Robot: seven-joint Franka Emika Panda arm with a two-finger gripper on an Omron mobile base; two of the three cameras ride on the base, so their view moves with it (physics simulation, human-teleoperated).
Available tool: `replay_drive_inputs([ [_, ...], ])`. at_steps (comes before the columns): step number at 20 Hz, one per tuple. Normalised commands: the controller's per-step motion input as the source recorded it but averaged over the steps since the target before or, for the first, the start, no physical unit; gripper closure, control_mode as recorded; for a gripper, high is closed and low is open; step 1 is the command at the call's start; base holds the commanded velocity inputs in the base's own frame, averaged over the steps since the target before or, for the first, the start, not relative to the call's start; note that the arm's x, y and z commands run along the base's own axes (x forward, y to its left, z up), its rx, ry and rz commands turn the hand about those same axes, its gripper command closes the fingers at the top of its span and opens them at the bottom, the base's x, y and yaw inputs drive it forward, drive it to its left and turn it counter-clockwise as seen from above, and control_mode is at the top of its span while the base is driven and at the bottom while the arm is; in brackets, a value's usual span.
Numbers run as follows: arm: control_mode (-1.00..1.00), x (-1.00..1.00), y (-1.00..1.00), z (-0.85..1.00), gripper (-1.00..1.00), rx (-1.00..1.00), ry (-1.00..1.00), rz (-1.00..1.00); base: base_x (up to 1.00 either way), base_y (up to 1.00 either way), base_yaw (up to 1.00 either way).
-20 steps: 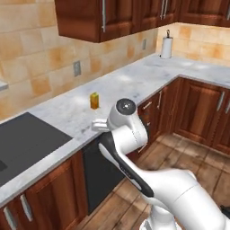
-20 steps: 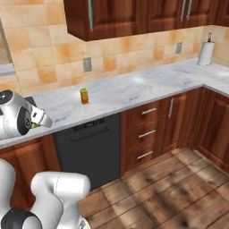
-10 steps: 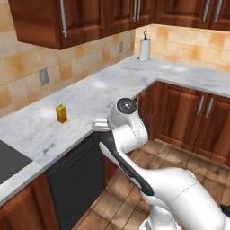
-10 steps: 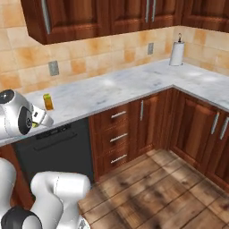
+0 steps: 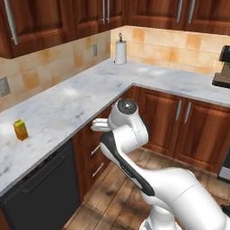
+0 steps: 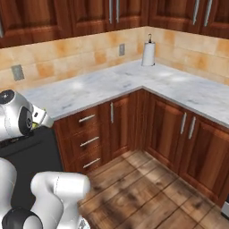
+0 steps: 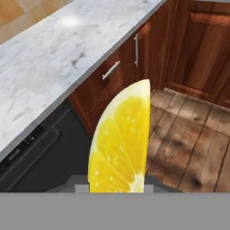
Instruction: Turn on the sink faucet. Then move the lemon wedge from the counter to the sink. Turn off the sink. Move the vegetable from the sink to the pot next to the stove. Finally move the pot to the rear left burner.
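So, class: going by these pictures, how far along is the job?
Done: the lemon wedge is off the counter.
In hand: the gripper holds the wedge above the wooden floor.
Left: placing it in the pot, then moving the pot to the burner.

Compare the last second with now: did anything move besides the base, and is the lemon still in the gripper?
The base drove on along the counter, so the whole view shifted: the black sink left the picture and the corner with the paper towel roll came nearer. The gripper stays shut on the lemon wedge. The small yellow jar is unmoved.
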Motion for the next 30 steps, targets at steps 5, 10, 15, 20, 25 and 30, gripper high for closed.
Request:
replay_drive_inputs([
  [5,1.0,0.0,0.0,0.0,1.0,0.0,0.0,0.0,0.23,-0.6,-0.25],
  [10,1.0,0.0,0.0,0.0,1.0,0.0,0.0,0.0,0.21,-0.69,-0.25],
  [15,1.0,0.0,0.0,0.0,1.0,0.0,0.0,0.0,0.17,-0.81,-0.21],
  [20,1.0,0.0,0.0,0.0,1.0,0.0,0.0,0.0,0.12,-0.82,-0.19],
  [25,1.0,0.0,0.0,0.0,1.0,0.0,0.0,0.0,0.11,-0.81,-0.18],
  [30,1.0,0.0,0.0,0.0,1.0,0.0,0.0,0.0,0.12,-0.78,-0.19],
])
